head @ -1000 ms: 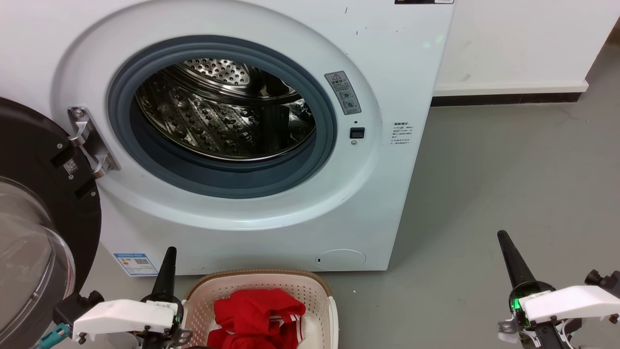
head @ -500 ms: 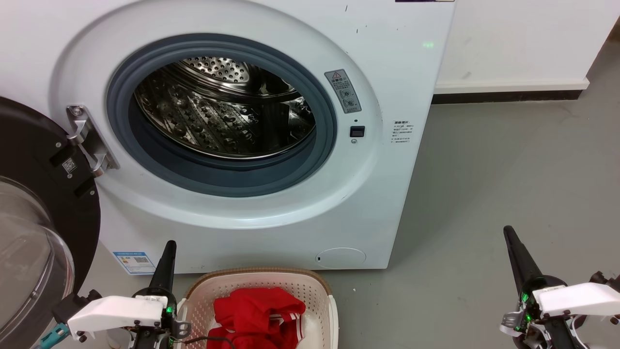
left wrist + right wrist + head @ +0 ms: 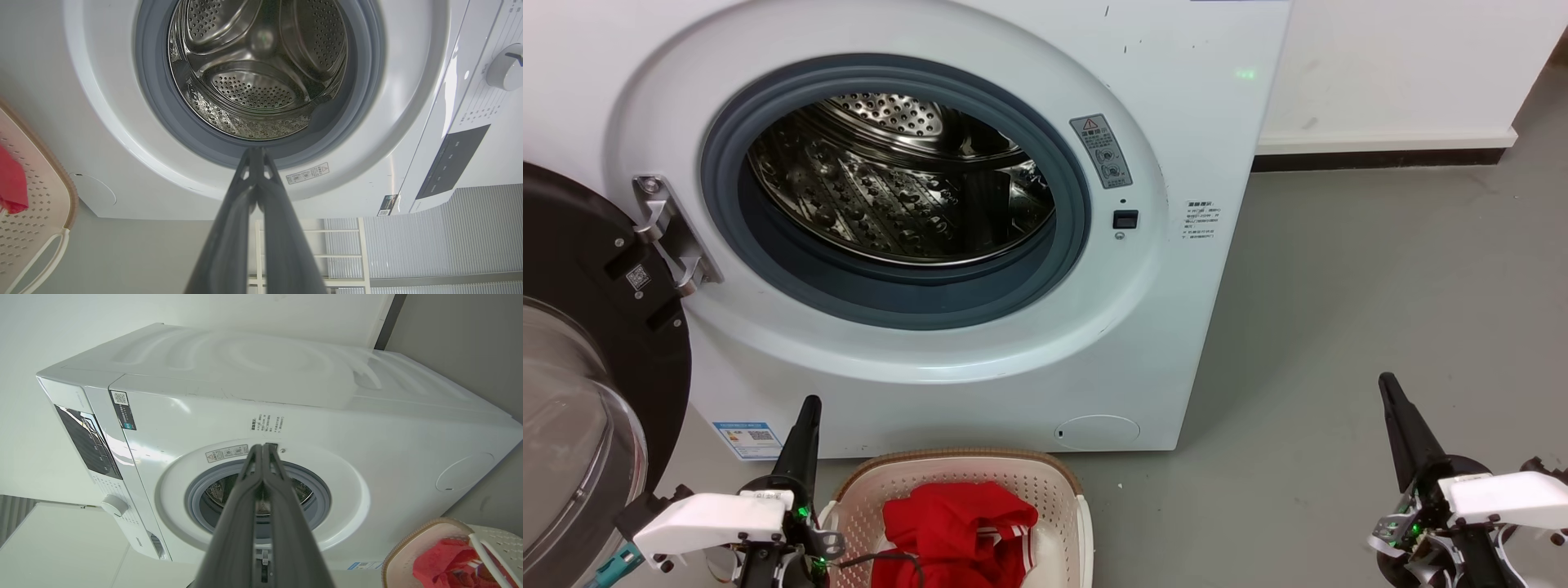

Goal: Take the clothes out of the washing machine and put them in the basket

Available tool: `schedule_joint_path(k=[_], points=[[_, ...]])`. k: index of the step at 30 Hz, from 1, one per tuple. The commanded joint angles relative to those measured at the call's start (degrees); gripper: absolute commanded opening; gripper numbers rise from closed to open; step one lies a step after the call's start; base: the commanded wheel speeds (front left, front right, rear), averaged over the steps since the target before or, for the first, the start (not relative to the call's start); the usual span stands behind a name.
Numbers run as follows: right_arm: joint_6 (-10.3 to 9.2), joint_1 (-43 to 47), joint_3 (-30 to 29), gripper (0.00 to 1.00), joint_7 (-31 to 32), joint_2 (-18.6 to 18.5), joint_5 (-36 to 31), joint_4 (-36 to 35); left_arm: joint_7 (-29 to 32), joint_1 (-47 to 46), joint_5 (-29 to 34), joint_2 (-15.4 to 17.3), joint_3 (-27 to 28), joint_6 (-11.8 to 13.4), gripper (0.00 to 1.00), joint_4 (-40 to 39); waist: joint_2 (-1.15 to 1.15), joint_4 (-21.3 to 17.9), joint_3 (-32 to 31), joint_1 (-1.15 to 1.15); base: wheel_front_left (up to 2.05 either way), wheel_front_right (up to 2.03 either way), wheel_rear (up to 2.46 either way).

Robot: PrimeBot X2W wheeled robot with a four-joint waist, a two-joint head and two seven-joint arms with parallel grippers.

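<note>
On my head view the washing machine point(image 3: 1176, 122) takes the upper left of the frame, its door point(image 3: 572, 269) at the left edge. The basket point(image 3: 1054, 490) sits bottom centre, before the machine, with the clothes point(image 3: 956, 523) in it. My left gripper point(image 3: 810, 403) is just left of the basket, and my right gripper point(image 3: 1386, 381) is lower right, well apart.

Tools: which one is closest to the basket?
The left tool: it sits right beside the basket. The right tool is far off to the side.

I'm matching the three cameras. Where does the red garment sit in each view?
Head view: red garment at bottom centre, in the basket.
Left wrist view: red garment at the left edge, below the middle.
Right wrist view: red garment in the lower right corner.
Shared landmark: grey porthole rim.
</note>
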Motion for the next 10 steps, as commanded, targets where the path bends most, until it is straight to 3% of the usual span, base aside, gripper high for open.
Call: schedule_joint_path(k=[1, 10], points=[[-0.01, -1.02, -0.30, 0.00, 0.17, 0.11, 1.44, 0.14, 0.31, -0.91, -1.43, -0.08, 0.28, -0.36, 0.00, 0.12, 0.00, 0.00, 0.04, 0.00, 0.00, 0.00, 0.00], [-0.02, -1.68, -0.87, 0.00, 0.74, 0.25, 5.28, 0.83, 1.21, -1.51, -5.29, -0.20, 0.59, -0.61, 0.00, 0.45, 0.00, -0.01, 0.23, 0.00, 0.00, 0.00, 0.00]])
